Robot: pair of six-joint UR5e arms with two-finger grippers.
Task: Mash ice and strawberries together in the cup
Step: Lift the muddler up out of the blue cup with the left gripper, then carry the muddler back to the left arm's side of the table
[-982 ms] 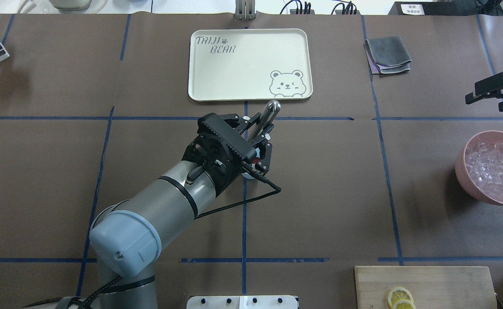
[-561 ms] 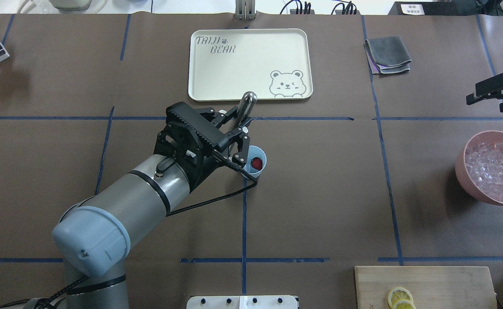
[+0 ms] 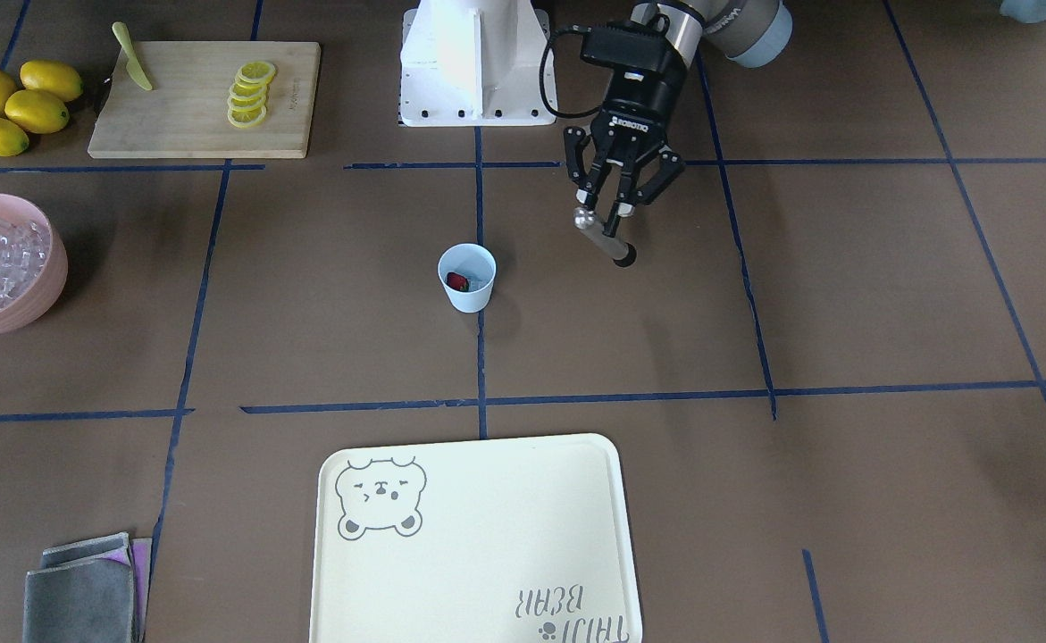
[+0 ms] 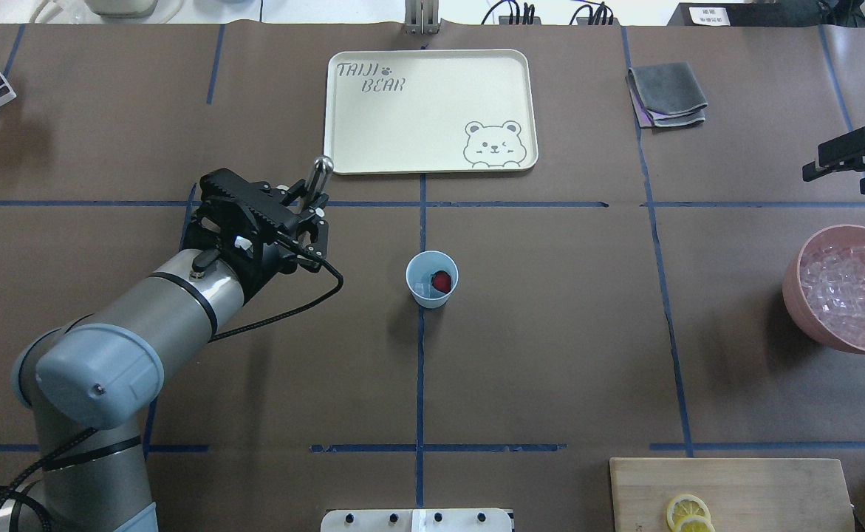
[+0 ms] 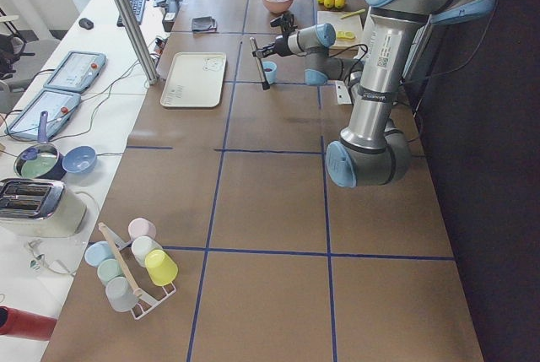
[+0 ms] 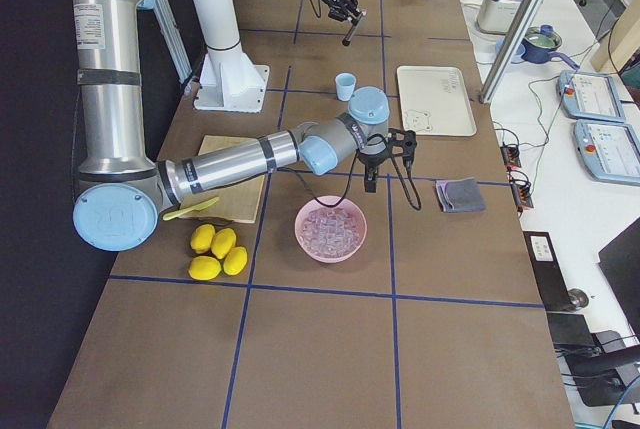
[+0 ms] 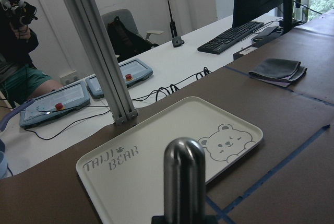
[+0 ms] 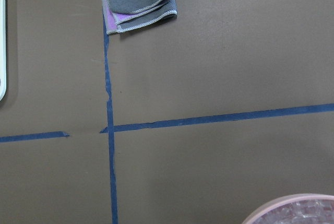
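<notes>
Left gripper had swung off toward the robot's own left since a second ago. Back then it sat right over the cup and hid it, but now the cup stood fully uncovered on the centre tape line, claw well apart from it. The cup itself hadn't budged. Starting nearest the robot, a cutting board with lemon slices sat at the near right edge. The left arm came in from the near left corner, with the big grey-blue elbow joint low down there. Its forearm angled out across the table and the wrist pointed away from the robot. The fingers were clamped tight on a metal muddler. Its rounded end stuck out past them toward the tray, and in the front-facing view the rod's dark end pointed down at a slant. Inside the cup was a dark red strawberry with a pale bit of ice just beside it. Over on the right was the pink bowl full of ice cubes. The right gripper hung just past it with its fingers looking spread apart and nothing between them. Farthest out was a folded grey cloth.
</notes>
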